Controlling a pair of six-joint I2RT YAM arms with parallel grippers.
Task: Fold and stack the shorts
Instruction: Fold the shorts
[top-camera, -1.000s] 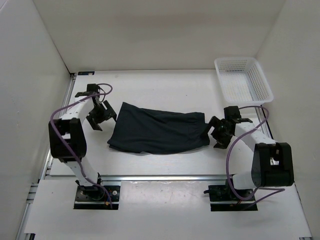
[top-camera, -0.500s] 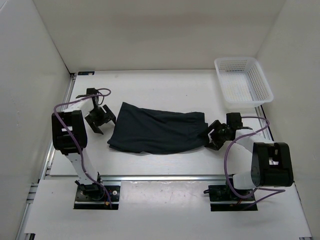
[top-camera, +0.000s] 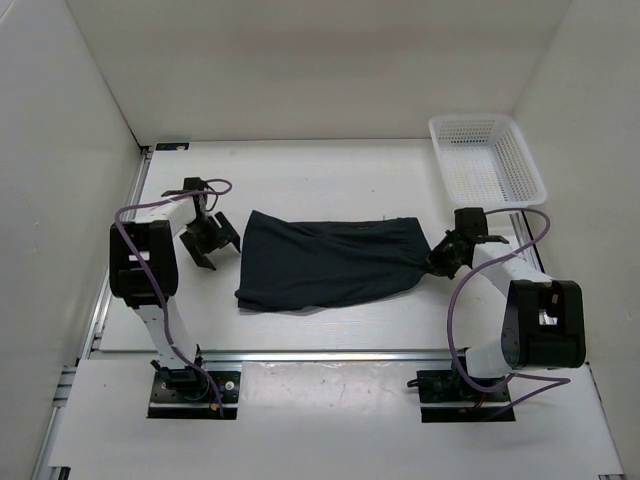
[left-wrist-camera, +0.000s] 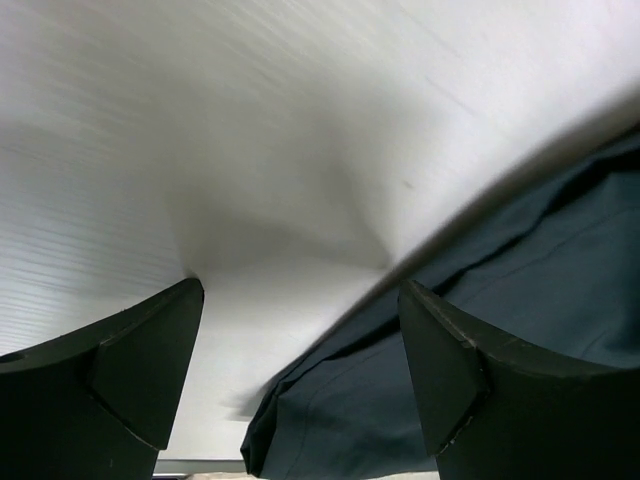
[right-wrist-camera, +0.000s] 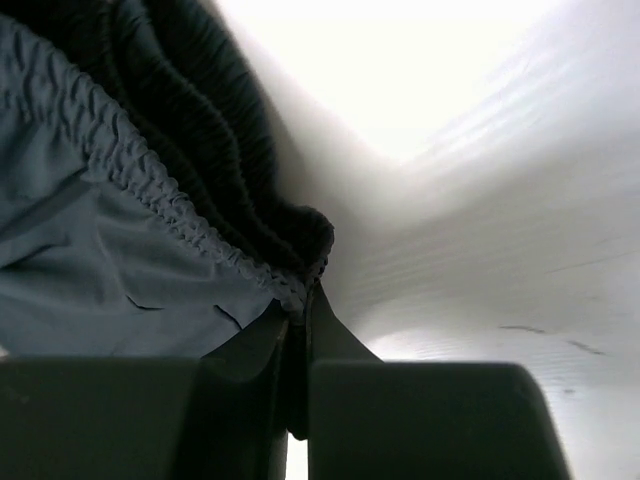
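At the counter's far right corner sits a white basket (top-camera: 487, 165), its mesh floor showing. Dark shorts (top-camera: 325, 265) lie mid-counter; the right gripper (top-camera: 443, 255) pinches their gathered waistband, tips buried in cloth. The left gripper (top-camera: 215, 240) gapes wide beside their left edge, holding nothing.

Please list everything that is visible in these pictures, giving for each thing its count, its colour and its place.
shorts: one pair, very dark navy, spread out at the middle of the table.
basket: one, white plastic mesh, far right corner of the table.
table: one, white, with white walls on three sides.
cables: two, purple, one along each arm.
left gripper: one, black, open, by the left end of the shorts.
right gripper: one, black, shut on the gathered waistband at the right end of the shorts.
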